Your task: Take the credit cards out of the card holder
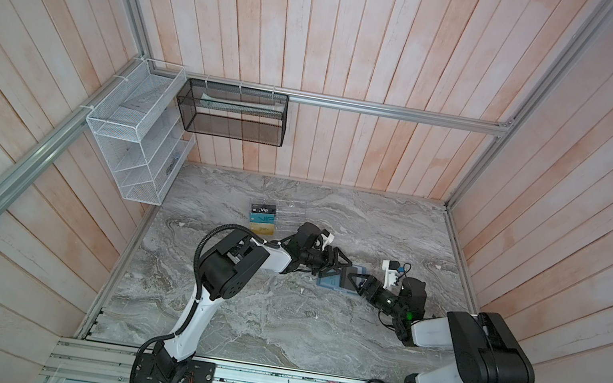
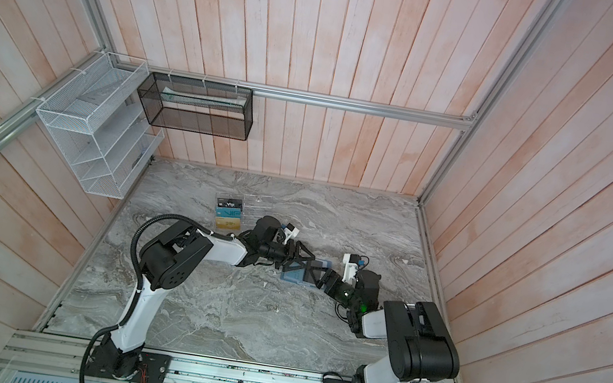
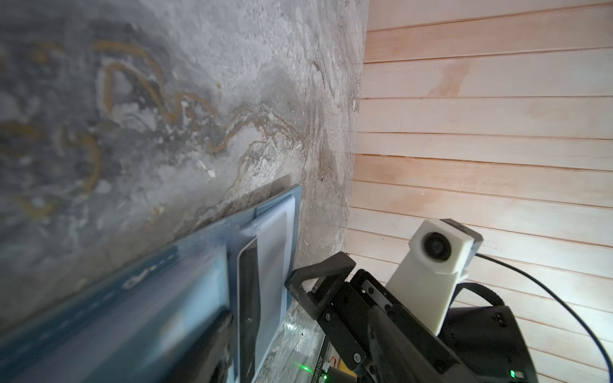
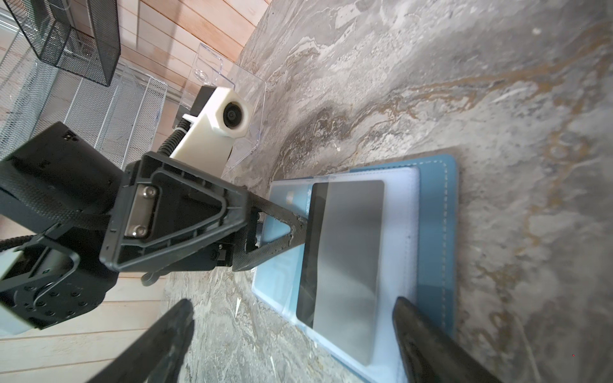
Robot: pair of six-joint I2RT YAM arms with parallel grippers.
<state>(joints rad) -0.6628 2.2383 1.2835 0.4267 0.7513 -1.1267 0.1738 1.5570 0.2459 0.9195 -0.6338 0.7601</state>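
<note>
Card holder [image 4: 438,232] lies open, slate-blue, grey card [image 4: 348,265] showing.

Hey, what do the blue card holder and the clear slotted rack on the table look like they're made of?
The card holder looks like soft faux leather or something similar: matte slate-blue, with pale stitching along the edge. Its inner sleeve seems to be flexible frosted plastic, milky and translucent. The clear rack looks like acrylic: see-through, glossy, with sharp-cut edges.

Walls [image 1: 363,42]: pinkish wood planks | tabletop [image 1: 274,322]: grey veined marble | white wire basket [image 1: 128,137] — black mesh basket [image 1: 231,114]
</note>
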